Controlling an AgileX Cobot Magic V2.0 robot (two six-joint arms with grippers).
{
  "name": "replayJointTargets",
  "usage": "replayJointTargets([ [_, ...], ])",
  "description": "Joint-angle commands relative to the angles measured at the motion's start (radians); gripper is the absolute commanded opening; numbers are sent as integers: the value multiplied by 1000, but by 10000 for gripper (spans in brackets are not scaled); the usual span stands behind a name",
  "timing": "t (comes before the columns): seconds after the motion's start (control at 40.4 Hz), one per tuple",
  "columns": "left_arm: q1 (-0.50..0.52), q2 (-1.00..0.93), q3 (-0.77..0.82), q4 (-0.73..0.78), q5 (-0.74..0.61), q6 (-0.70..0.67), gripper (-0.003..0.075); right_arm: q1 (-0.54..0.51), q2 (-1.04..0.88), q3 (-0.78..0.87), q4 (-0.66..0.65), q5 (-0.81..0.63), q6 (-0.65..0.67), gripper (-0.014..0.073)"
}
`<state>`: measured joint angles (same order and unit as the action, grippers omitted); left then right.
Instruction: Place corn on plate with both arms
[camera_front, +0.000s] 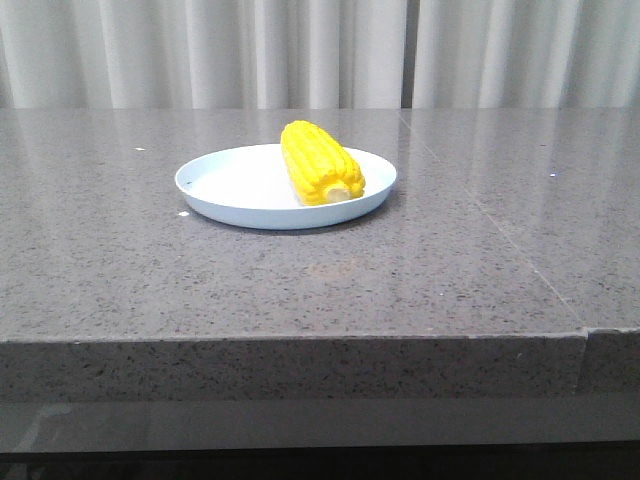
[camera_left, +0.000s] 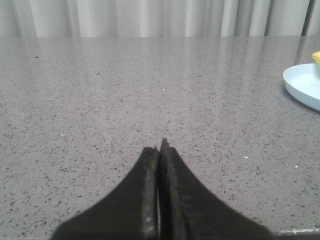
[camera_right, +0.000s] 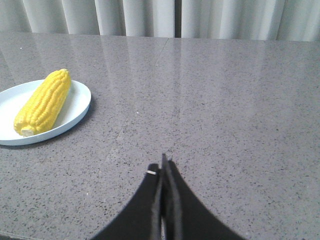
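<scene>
Grey speckled tabletop (camera_front: 300, 290) carries the plate (camera_front: 230, 185) with the corn (camera_front: 320, 163) resting inside its rim, so the left claw (camera_left: 160, 150) and right claw (camera_right: 164, 167) sit pressed closed and empty, well apart from it.

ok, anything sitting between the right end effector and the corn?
Nothing visible. Only bare table lies between the shut right end effector and the corn, which already rests on the plate. Both end effectors are clear of the plate.
</scene>
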<state>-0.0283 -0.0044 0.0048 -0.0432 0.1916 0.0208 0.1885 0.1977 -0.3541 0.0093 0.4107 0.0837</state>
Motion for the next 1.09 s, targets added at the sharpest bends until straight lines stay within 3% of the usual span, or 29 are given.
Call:
replayJointTargets([
  [0.0, 3, -20, 4, -10, -89, -1, -20, -3, 11, -25, -9, -71, -10, -91],
  [0.768, 3, -20, 4, -10, -89, -1, -20, -3, 11, -24, -9, -73, -10, -91],
  [0.892, 3, -20, 4, -10, -89, -1, -20, -12, 5, 25, -24, -123, -10, -91],
  [1.066, 3, -20, 4, -10, -89, -1, -20, -103, -59, 171, -23, -259, -10, -91],
])
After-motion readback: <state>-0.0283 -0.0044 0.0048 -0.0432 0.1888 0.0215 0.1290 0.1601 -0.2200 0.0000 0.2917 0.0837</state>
